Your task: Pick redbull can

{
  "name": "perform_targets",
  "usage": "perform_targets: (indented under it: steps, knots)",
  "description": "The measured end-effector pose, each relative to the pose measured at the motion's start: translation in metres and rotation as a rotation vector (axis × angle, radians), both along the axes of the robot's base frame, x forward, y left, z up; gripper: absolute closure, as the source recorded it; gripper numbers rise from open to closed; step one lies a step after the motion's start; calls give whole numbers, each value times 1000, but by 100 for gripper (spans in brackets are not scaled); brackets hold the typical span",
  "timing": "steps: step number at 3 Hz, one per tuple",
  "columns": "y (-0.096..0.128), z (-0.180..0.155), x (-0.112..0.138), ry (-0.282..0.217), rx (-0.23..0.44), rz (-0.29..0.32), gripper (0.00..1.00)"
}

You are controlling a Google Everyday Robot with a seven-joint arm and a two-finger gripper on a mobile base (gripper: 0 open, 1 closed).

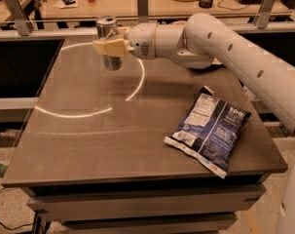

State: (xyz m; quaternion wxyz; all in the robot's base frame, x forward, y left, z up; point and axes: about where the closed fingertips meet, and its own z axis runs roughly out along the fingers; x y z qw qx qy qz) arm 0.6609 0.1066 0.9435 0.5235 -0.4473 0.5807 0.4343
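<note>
- One hand [109,47], at 11 o'clock over the bench [88,145], clamped on the upright redbull can [107,28];
- grasp apparently made; the can is already lifted off the bench.

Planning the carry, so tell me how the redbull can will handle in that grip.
The redbull can is tall and slim, so it would probably tip easily if set down crooked. Its smooth metal wall may slip or dent. The gripper clamps it mid-height, which should limit swinging. On its side, it would likely roll.
</note>
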Motion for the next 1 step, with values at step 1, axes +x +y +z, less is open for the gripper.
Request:
perform_targets:
  steps: [1]
  knots:
    - [-1, 2, 0, -1, -1, 0, 100]
